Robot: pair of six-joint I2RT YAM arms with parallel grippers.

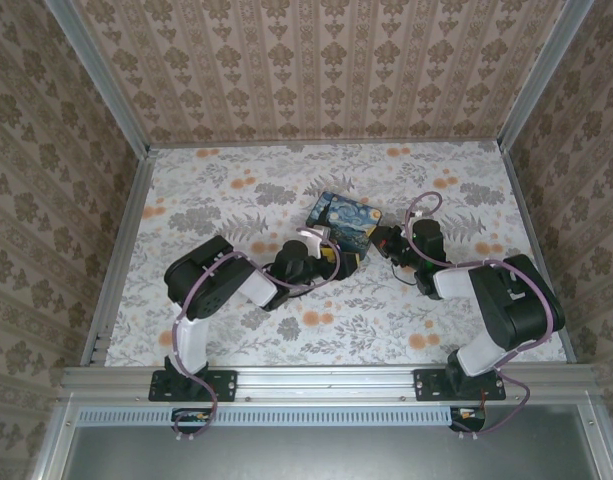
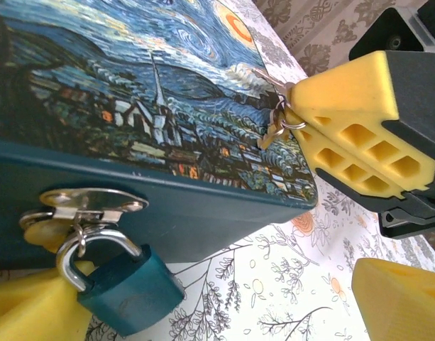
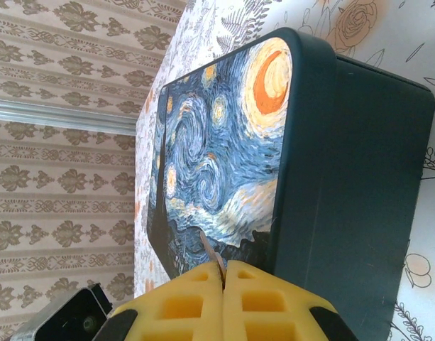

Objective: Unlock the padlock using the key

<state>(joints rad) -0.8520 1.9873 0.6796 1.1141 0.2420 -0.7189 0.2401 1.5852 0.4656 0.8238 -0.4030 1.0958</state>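
Yellow right claw (image 2: 300,106) pinched shut on key (image 2: 274,79); left claw (image 2: 217,309) wide open, flanking padlock (image 2: 128,284).

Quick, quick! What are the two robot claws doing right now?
Left gripper: open, with the padlock between its fingers, not gripped.
Right gripper: closed, pinching the key.

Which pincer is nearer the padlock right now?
Left. The left pincer, open, flanks the padlock hanging on the box; the right pincer holds the key over its right edge.
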